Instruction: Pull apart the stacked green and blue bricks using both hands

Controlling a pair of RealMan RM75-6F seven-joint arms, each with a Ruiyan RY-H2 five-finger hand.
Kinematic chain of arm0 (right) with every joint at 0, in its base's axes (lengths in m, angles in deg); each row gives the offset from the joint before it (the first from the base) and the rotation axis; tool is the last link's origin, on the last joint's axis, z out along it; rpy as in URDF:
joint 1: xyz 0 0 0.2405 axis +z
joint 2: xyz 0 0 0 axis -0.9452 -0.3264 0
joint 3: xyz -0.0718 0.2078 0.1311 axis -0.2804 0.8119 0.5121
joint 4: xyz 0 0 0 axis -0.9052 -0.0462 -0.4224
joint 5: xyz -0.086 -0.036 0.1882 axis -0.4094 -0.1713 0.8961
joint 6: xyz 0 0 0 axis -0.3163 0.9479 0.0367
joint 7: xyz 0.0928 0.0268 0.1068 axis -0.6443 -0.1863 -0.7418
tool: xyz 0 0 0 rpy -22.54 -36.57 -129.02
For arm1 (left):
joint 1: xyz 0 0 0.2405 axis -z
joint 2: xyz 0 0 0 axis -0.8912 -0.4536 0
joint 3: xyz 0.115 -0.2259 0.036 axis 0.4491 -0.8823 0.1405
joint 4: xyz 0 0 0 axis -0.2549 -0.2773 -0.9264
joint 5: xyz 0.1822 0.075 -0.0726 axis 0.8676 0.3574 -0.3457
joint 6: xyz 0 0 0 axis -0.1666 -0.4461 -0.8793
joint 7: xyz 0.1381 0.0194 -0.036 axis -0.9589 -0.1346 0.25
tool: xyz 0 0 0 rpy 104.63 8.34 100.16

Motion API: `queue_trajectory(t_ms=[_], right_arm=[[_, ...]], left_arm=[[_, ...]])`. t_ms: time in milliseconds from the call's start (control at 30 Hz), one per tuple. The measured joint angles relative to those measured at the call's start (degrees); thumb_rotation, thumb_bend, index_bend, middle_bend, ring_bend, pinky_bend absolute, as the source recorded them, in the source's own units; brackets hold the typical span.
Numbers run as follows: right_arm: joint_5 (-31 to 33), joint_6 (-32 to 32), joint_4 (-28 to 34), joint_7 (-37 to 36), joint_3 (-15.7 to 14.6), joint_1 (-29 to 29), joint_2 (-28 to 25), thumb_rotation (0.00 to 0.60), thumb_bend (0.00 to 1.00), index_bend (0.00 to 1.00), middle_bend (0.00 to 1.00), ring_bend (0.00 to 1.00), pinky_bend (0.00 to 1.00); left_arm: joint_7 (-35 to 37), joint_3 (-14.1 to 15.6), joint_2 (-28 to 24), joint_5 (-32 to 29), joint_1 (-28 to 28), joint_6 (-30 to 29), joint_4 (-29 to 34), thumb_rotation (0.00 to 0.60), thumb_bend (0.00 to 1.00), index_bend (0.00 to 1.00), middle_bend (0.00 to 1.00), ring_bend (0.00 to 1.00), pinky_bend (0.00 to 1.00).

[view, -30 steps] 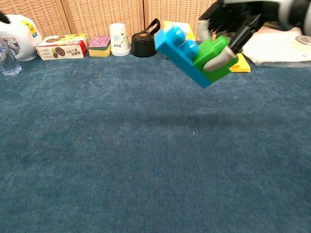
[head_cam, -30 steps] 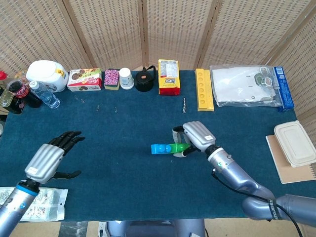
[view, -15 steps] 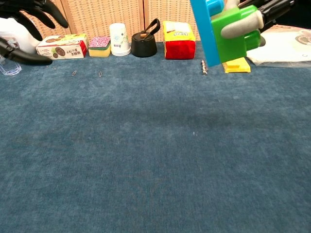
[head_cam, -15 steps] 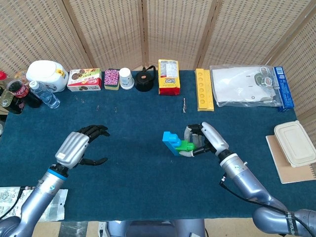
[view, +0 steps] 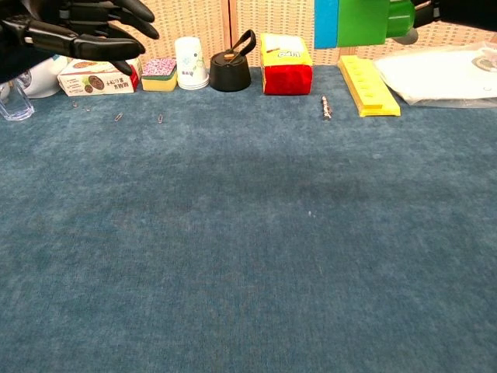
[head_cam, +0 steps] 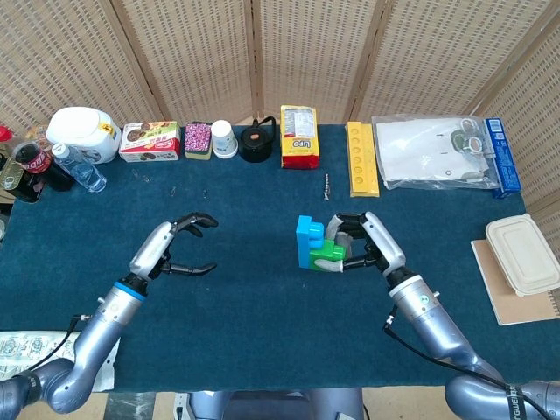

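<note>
I'm working over the blue table [head_cam: 262, 315], and everything hinges on the gap across its middle. My right hand [head_cam: 367, 245] is raised above the cloth and is clamped on the green brick [head_cam: 327, 251], fingers wrapped around it from the right side. The blue brick [head_cam: 308, 241] is stuck to the green one on its left face, so the joined pair points its free blue end straight toward my left hand [head_cam: 175, 248]. From the chest view the pair sits at the very top of the frame, blue brick [view: 326, 12] left, green brick [view: 361, 21] right, clear of the table, with nothing under it.

My left hand holds nothing: fingers apart and curved, thumb below, the opening turned to the right toward the blue brick. It is well apart from the stack, at roughly the same depth on the table in the head view, so the approach I judge is a plain sideways run to the right.

The blue brick stands tall, its long side running up and down in the head view, studs facing right. I'd expect to close on its exposed left part, then pull the two hands away from each other along the left-right line.

One caution: the green brick is partly covered by my right fingers [head_cam: 343, 229], so I cannot tell how firmly it is seated in that grip.
</note>
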Motion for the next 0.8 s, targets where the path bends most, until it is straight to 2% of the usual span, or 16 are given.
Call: queue_trajectory(t_ms=[200, 400, 633, 800], right_arm=[[-0.9, -2.9, -0.3, -1.1, 1.1, -1.1, 3.0, 0.6, 0.05, 0.7, 0.68, 0.75, 0.72], [-4.4, -4.8, -1.1, -0.1, 0.4, -2.0, 5.3, 0.6, 0.05, 0.7, 0.68, 0.75, 0.72], [-8.6, -6.5, -2.6, 1.4, -1.1, -3.0, 7.8, 0.6, 0.05, 0.7, 0.68, 0.75, 0.72], [-10.0, -6.6, -3.5, 1.9, -1.4, -3.1, 8.7, 0.6, 0.05, 0.7, 0.68, 0.75, 0.72]], left_arm=[[10.9, 0.0, 2.6, 0.8, 1.8, 3.0, -2.5, 0.491, 0.17, 0.35, 0.35, 0.28, 0.33], [20.1, -0.1, 4.8, 1.9, 4.2, 6.1, -3.8, 0.484, 0.16, 0.35, 0.32, 0.24, 0.31], [24.8, -0.8, 7.0, 3.1, 7.0, 7.7, -4.2, 0.489, 0.17, 0.35, 0.28, 0.2, 0.3], [25.4, -1.1, 8.8, 3.5, 8.9, 8.1, -4.7, 0.488, 0.27, 0.35, 0.25, 0.17, 0.3]])
